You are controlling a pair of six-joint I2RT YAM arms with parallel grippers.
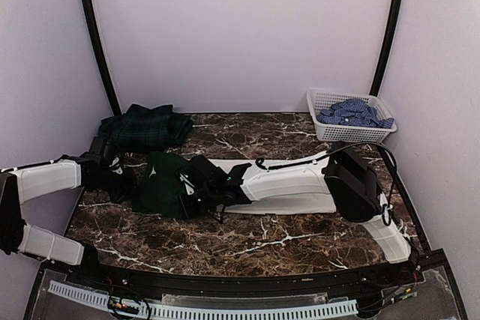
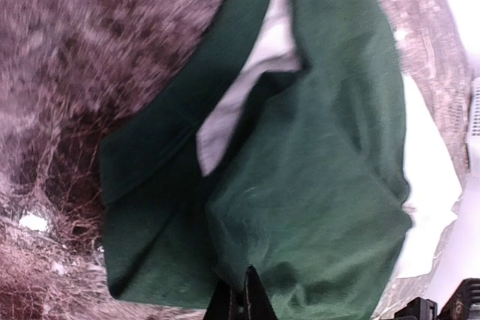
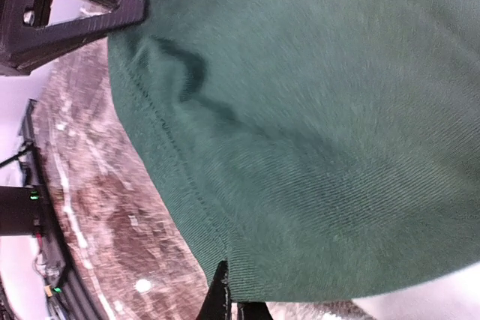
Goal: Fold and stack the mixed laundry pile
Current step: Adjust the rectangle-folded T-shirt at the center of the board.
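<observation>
A white garment with dark green parts lies spread across the middle of the marble table. In the left wrist view its green cloth covers a white part. My left gripper is at the garment's left edge, and its jaws are shut on a fold of green cloth. My right gripper reaches across to the near edge of the garment's green left part, and its jaws are shut on the green hem. A folded dark green plaid garment lies at the back left. A blue-and-white check shirt sits in the basket.
A white lattice basket stands at the back right corner. The right arm lies low across the middle of the table. The dark marble table ends in a black front rail.
</observation>
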